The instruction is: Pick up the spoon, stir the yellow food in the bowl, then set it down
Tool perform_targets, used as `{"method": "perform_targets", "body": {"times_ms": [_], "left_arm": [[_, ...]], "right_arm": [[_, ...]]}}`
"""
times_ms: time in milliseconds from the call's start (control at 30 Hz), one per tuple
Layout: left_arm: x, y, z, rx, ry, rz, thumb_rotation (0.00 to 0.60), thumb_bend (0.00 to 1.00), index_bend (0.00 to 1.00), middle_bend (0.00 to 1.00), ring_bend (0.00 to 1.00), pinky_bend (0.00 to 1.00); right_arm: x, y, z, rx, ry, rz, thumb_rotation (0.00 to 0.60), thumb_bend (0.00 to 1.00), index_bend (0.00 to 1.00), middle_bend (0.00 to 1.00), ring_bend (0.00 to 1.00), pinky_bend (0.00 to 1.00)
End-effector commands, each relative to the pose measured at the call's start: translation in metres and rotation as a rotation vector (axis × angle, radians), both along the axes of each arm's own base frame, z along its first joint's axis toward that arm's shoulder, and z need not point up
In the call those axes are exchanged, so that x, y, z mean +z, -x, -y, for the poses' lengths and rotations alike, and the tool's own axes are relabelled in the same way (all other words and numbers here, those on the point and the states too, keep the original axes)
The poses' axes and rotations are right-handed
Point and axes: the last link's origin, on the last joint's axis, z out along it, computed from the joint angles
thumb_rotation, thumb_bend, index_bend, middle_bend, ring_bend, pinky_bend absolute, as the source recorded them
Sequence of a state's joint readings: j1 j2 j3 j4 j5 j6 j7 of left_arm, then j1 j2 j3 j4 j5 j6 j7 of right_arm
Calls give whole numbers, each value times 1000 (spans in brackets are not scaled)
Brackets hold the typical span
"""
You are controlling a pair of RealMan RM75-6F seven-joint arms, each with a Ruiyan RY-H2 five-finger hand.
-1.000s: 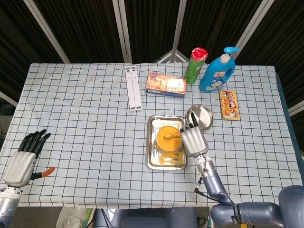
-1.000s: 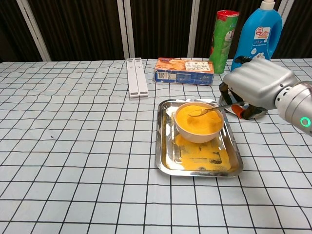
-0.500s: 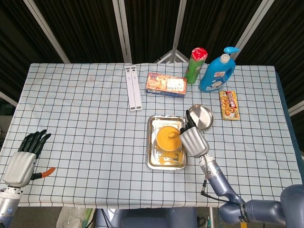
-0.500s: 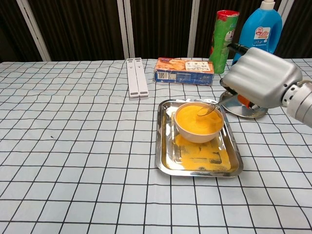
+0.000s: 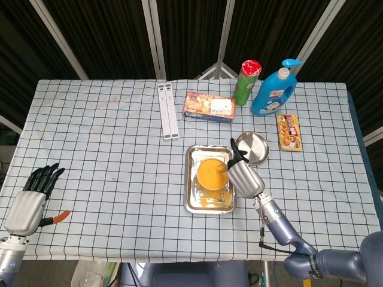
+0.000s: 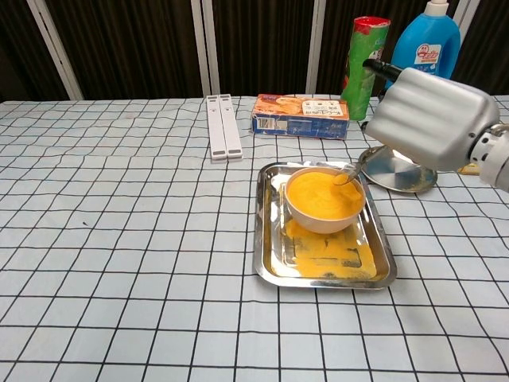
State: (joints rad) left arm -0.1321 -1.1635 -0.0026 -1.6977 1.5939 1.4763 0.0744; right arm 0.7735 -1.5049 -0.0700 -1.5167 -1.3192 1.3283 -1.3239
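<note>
Spoon (image 6: 350, 171), pinched in the right hand (image 6: 429, 115), has swept from the middle of the yellow food to the far-right rim of the bowl (image 6: 324, 216) in the tray (image 6: 318, 278), so stirring looks underway.
</note>
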Motion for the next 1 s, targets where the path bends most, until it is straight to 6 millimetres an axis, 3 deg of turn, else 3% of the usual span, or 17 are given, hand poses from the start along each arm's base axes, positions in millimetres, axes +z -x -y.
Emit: {"method": "perform_targets", "body": {"times_ms": [33,367,1000], "left_arm": [[0,0,0,1,0,0,600,0,0,0,0,35],[0,0,0,2,-1,-1,600,0,0,0,0,35],[0,0,0,-1,0,-1,600,0,0,0,0,36]], "right_arm": [[-1,2,-3,79,9,-101,600,545,610,607,425,0],[-8,0,-6,157,34,-177,600,545,611,607,425,0],[-13,5,-5,122,18,-171,600,545,611,607,426,0]]}}
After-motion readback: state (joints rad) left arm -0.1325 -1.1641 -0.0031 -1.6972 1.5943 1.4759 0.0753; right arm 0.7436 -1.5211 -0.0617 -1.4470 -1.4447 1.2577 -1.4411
